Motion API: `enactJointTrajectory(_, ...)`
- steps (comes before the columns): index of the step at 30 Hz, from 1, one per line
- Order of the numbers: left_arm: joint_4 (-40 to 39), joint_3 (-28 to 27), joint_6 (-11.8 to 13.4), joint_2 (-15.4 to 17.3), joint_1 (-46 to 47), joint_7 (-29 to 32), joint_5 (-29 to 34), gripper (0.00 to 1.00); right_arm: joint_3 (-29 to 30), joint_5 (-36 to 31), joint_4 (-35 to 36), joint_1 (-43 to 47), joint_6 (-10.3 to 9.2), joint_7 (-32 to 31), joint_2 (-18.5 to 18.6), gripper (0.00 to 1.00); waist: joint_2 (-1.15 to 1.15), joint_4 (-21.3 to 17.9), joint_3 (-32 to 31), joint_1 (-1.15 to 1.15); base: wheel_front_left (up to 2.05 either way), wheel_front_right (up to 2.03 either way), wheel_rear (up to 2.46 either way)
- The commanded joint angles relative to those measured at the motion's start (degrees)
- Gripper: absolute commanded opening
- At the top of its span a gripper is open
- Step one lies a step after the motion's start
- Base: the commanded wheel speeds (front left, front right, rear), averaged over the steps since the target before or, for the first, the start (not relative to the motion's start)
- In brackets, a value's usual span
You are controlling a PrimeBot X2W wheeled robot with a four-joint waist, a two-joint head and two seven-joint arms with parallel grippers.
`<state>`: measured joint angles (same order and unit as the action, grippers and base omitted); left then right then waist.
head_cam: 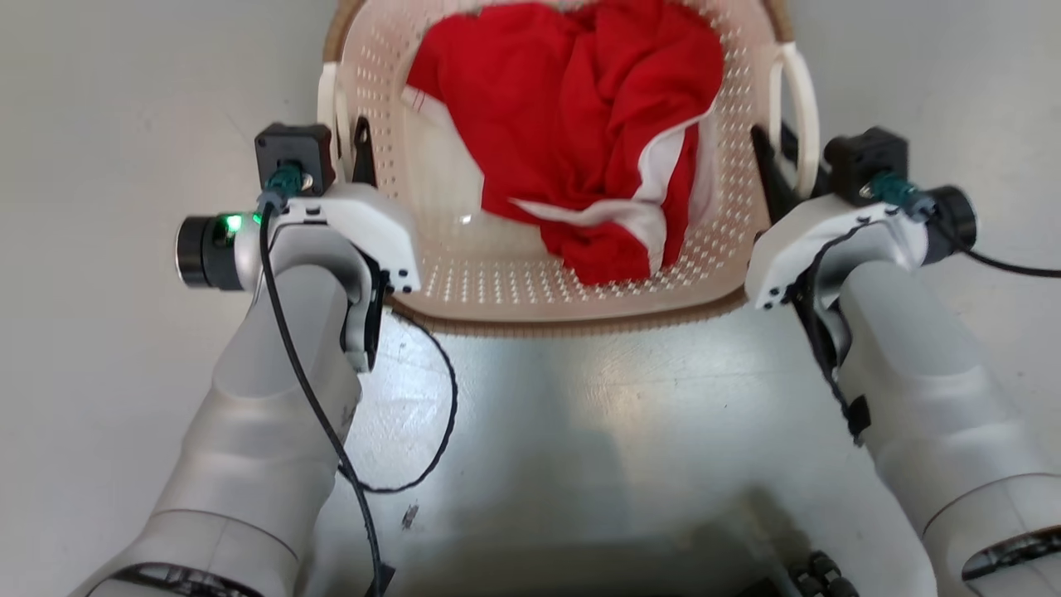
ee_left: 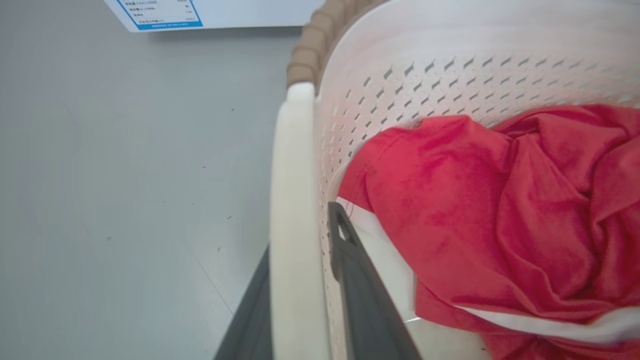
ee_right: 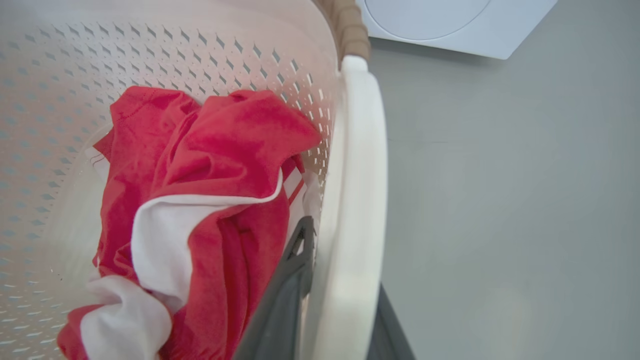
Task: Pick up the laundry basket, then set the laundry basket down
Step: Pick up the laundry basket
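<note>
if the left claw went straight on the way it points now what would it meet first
Likely the far end of the white handle it straddles, where that joins the laundry basket's brown rim; depth is hard to judge.

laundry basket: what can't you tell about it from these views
Far rim of the laundry basket: cut off by the head view's top edge.
Its underside and any gap to the floor: hidden by its own body, head view.
Outer finger of the left end effector: mostly behind the white handle, left wrist view.
</note>
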<state>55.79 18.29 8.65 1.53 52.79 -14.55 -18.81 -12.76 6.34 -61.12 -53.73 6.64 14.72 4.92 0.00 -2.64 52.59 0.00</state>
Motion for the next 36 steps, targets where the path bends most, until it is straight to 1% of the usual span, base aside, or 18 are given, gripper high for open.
enactJointTrajectory(1, -0.9, -0.4, 0.3, 1.3, -1.4, -0.4, -0.1, 0.00, -2.4, -0.3, -0.3, 4.5, 0.85, 0.3, -1.5, 0.00, 0.00, -0.7, -1.6, 0.00, 0.00, 0.00, 0.00)
enactJointTrajectory(6, 0.7, -0.3, -0.1, 1.3, -3.6, -0.4, -0.7, 0.00, -4.9, 1.0, -2.7, 5.9, 0.85, 0.3, -2.0, 0.00, 0.00, -1.9, -6.0, 0.00, 0.00, 0.00, 0.00)
enactJointTrajectory(15, 4.0, 2.5, -1.3, 1.3, -9.6, -0.4, -3.7, 0.00, -16.2, 9.3, -5.8, 11.1, 0.85, -0.4, -2.0, 0.00, 0.00, -2.7, -16.4, 0.00, 0.00, 0.00, 0.00)
enactJointTrajectory(19, 5.2, 4.0, -1.6, 1.3, -13.1, -0.4, -5.3, 0.00, -20.4, 13.1, -5.6, 14.3, 0.85, -2.1, -2.0, 0.00, 0.00, -3.0, -21.6, 0.00, 0.00, 0.00, 0.00)
enactJointTrajectory(20, 5.2, 4.0, -1.6, 1.3, -13.1, -0.4, -5.3, 0.00, -20.4, 13.1, -5.6, 14.3, 0.85, -2.1, -2.0, 0.00, 0.00, -3.0, -21.6, 0.00, 0.00, 0.00, 0.00)
enactJointTrajectory(21, 5.6, 4.4, -1.7, 1.3, -14.0, -0.4, -5.7, 0.00, -21.6, 13.9, -5.4, 15.1, 0.85, -2.5, -2.0, 0.00, 0.00, -3.0, -22.8, 0.00, 0.00, 0.00, 0.00)
enactJointTrajectory(29, 7.9, 9.1, -2.3, 1.3, -19.4, -0.4, -9.1, 0.00, -27.4, 18.2, -5.7, 19.5, 0.85, -5.7, -2.0, 0.00, 0.00, -2.9, -31.2, 0.00, 0.00, 0.00, 0.00)
enactJointTrajectory(30, 8.0, 10.2, -2.2, 1.3, -20.8, -0.4, -10.5, 0.00, -28.7, 18.4, -6.1, 20.6, 0.85, -6.6, -2.0, 0.00, 0.00, -2.9, -33.4, 0.00, 0.00, 0.00, 0.00)
enactJointTrajectory(36, 8.8, 14.9, -2.3, 1.3, -24.9, -0.4, -14.7, 0.00, -31.5, 20.2, -5.4, 24.5, 0.85, -9.2, -2.0, 0.00, 0.00, -2.9, -39.5, 0.00, 0.00, 0.00, 0.00)
